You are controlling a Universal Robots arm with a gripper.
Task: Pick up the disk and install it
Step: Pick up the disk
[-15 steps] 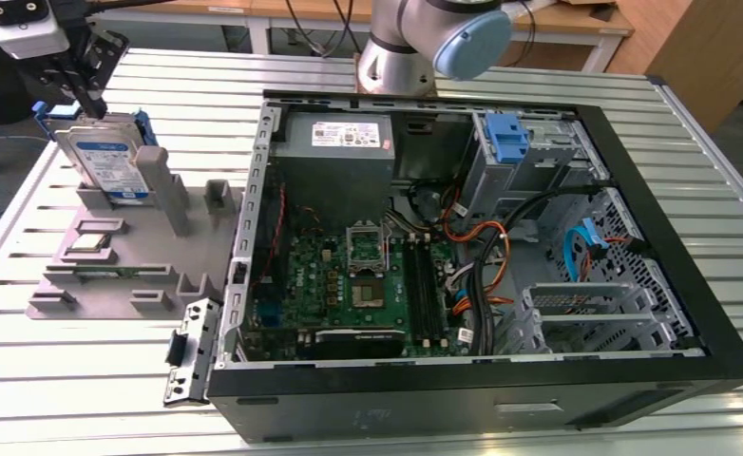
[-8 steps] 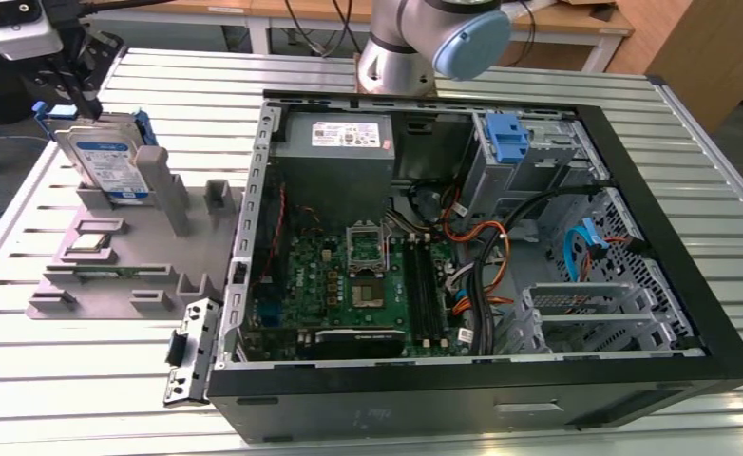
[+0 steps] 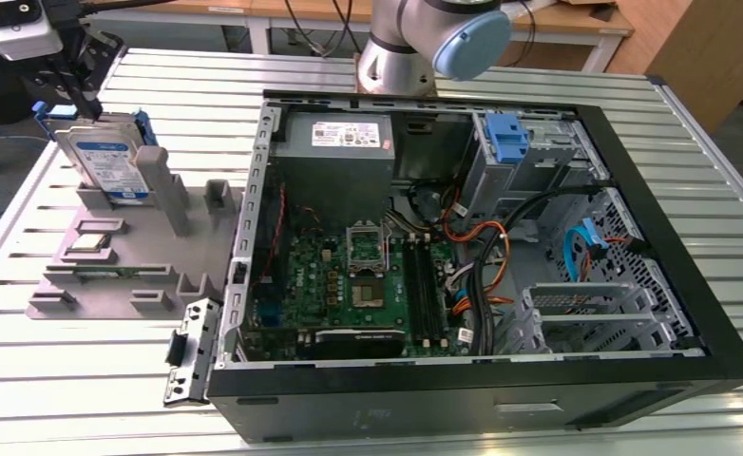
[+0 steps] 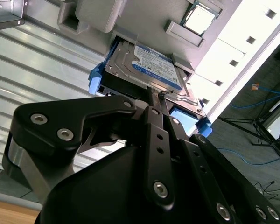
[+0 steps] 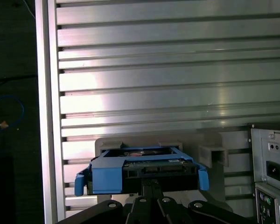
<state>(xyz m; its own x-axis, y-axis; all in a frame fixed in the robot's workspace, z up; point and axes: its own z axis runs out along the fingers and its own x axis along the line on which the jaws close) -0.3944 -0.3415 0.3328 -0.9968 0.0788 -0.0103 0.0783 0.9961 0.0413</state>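
The disk [image 3: 108, 161] stands on edge in a slot of the grey holder [image 3: 124, 271] at the exterior view's left, silver with a blue-and-white label and blue side rails. My gripper [image 3: 78, 100] hangs right above its upper end. In the second wrist view the disk [image 4: 154, 65] lies just past my gripper [image 4: 157, 93], whose two thin fingers are pressed close together with their tips at the disk's end edge, not around it. The first wrist view shows the disk [image 5: 140, 169] end-on, with my gripper [image 5: 151, 182] against that end.
An open computer case [image 3: 676, 313] takes up the exterior view's middle and right, with a power-supply box [image 3: 346, 142], a motherboard and a blue drive bay bracket [image 3: 508, 138] inside. A small square processor chip [image 3: 89, 242] rests on the holder. Everything stands on a slatted metal table [image 3: 67, 380].
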